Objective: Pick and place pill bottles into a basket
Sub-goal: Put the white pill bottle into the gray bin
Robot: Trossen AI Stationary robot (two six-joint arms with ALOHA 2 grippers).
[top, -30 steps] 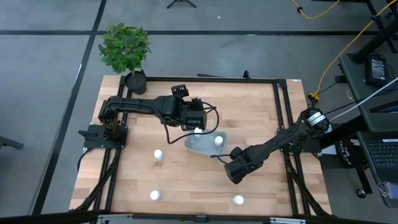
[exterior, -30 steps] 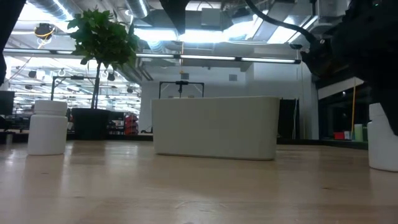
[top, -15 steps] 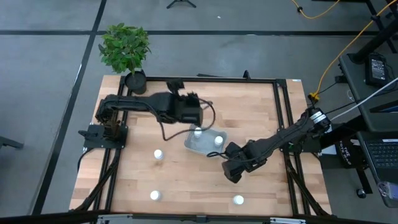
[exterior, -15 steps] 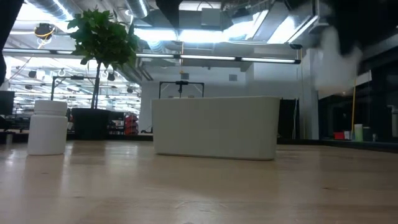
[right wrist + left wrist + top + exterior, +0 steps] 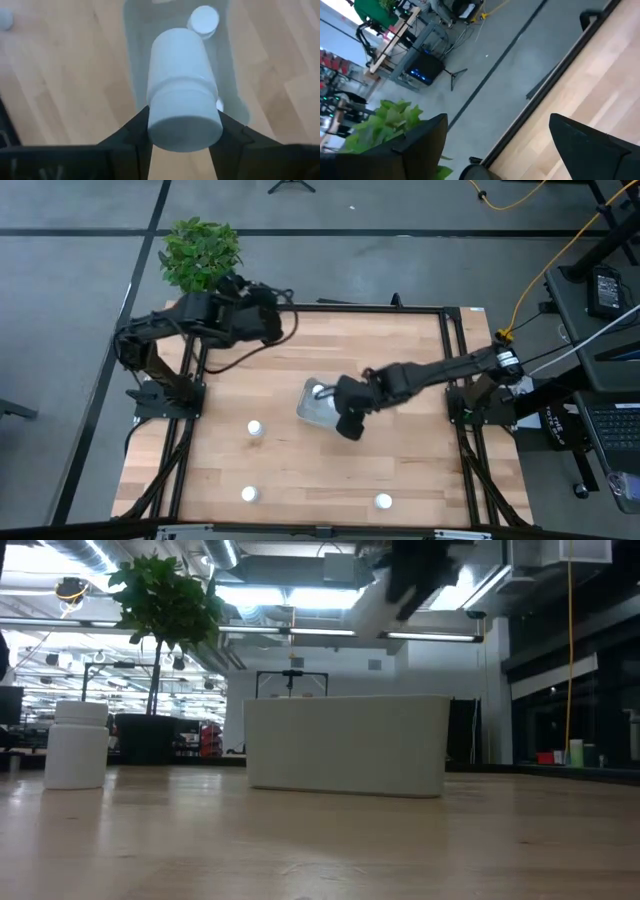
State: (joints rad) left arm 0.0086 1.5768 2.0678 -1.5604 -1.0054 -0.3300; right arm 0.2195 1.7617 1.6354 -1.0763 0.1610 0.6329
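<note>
Potted green plant (image 5: 201,255) at table's far left corner; wooden table (image 5: 400,360); yellow cable (image 5: 560,250) on grey floor.

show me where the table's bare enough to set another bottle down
The widest bare wood lies between the basket and the table's far edge, and on its right half. Loose pill bottles at and dot the near part, with gaps between. It is crowded at the basket, where the right end effector holds a bottle.

Basket (image 5: 318,408) mid-table, three bottles (image 5: 256,428) in front.
</note>
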